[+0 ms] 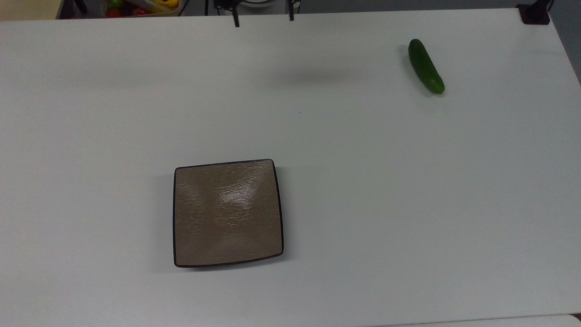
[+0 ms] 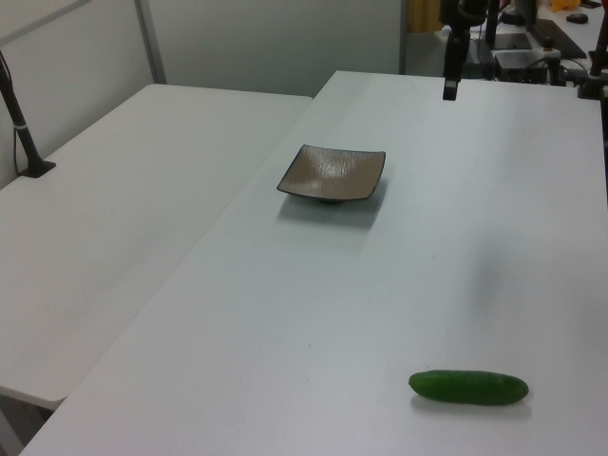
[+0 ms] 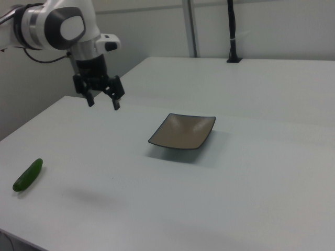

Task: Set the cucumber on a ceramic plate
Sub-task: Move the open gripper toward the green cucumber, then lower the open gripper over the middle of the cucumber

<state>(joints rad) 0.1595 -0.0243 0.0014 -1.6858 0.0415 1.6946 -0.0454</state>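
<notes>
A: Item one, the cucumber (image 1: pixel 425 66). Where is it lying?

B: It is lying flat on the white table (image 1: pixel 363 181), near the top view's far right corner, its long axis running slightly diagonal. In the left view it (image 2: pixel 468 387) is sitting at the near right; in the right view it (image 3: pixel 28 174) is resting at the near left edge. Nothing is touching it.

A: Item two, the ceramic plate (image 1: pixel 228 212)?

B: Square, tan-brown, thin black rim, glossy rippled face. It is sitting left of centre and toward the near side in the top view, well apart from the cucumber. In the left view it (image 2: pixel 332 173) is sitting farther back, left of centre; in the right view it (image 3: pixel 183 131) is sitting mid-table. Its face is carrying nothing.

A: Item three, the gripper (image 3: pixel 103 101)?

B: It is hanging above the table in the right view, fingers pointing down, spread wide with a clear gap between them, holding nothing. In the top view the two fingertips (image 1: pixel 236 21) are showing at the far edge, middle of the table. It is standing well apart from both cucumber and plate.

A: Anything else?

B: A bin of coloured produce (image 1: pixel 140 6) beyond the far edge, top view's left.
</notes>
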